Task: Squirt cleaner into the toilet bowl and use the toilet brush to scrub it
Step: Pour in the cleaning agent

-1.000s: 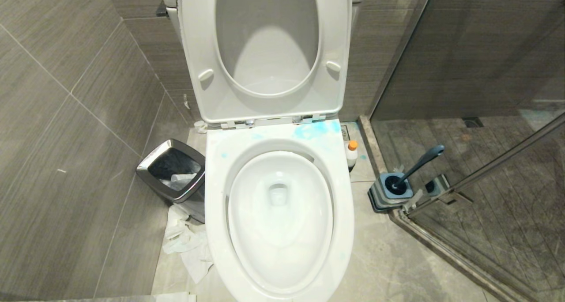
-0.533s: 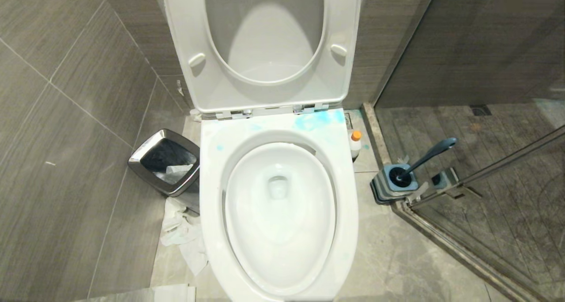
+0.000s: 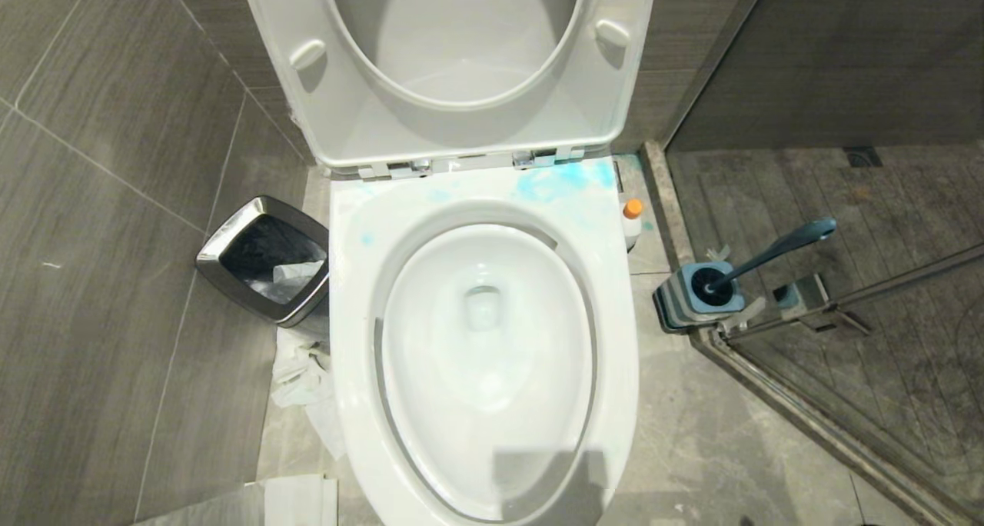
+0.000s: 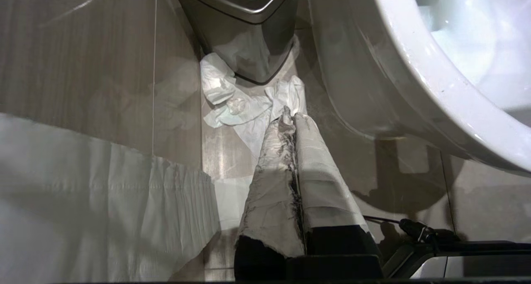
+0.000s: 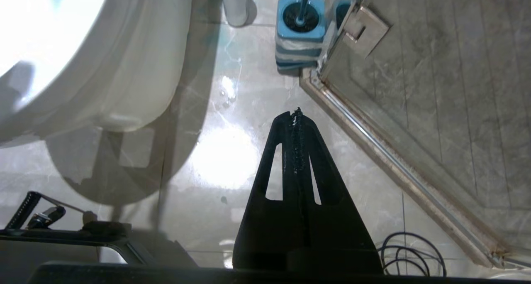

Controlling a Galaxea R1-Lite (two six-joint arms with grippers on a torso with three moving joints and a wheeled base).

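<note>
The seat [image 3: 450, 64] stands raised, leaving the bowl [image 3: 484, 357] open for cleaner. The bottle [image 3: 632, 222] waits on the floor at the toilet's back right corner, the brush [image 3: 769, 253] in its holder [image 3: 696, 299] by the shower door. Both the left gripper [image 4: 290, 120] and right gripper [image 5: 296, 113] hang low with jaws pressed together, empty.

Toilet bowl [image 3: 484, 357]: glossy white ceramic, smooth, blue smears on rear rim. Raised seat [image 3: 453, 64]: smooth white plastic, satin. Bin [image 3: 261, 258]: brushed metal, dull sheen. Tissue [image 3: 304, 376] on floor: crumpled white paper, matt. Floor [image 3: 692, 449]: polished grey stone tile, reflective. Walls [image 3: 100, 203]: matt grey tile, wood-grain streaks. Brush holder [image 3: 696, 299]: blue-grey plastic. Left tool [image 4: 290, 118]: wrapped in grubby white tape. Right tool [image 5: 296, 116]: matt black plastic.
</note>
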